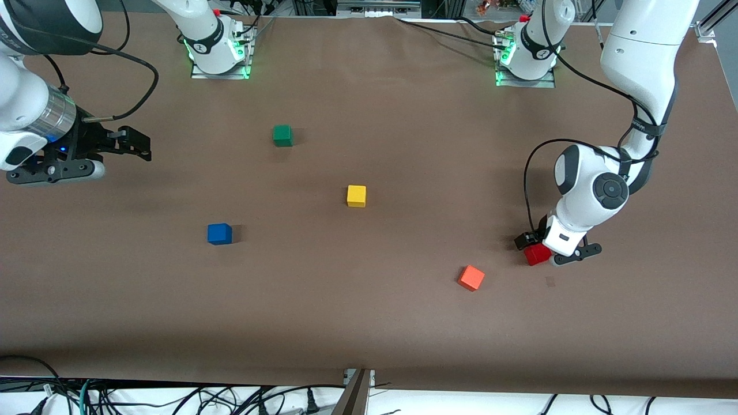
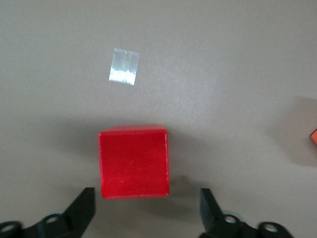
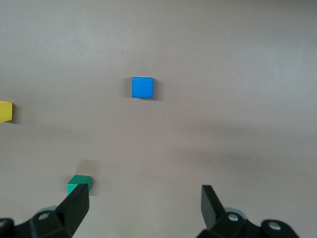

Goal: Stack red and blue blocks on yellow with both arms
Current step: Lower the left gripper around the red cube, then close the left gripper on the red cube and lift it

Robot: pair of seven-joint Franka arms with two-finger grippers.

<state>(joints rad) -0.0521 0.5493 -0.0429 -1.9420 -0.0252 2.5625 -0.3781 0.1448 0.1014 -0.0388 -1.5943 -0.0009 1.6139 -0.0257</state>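
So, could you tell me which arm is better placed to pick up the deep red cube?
The left: its open left gripper is right at the small matte deep red cube. The open right gripper hangs up at the right arm's end, nowhere near it.

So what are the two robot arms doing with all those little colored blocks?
The left gripper is down at the red block, with its fingers open on either side and not squeezing it. The right gripper hangs open in the air at its own end of the table, waiting. The blue block, yellow block, green block and orange block all sit apart on the table. Nothing is stacked.
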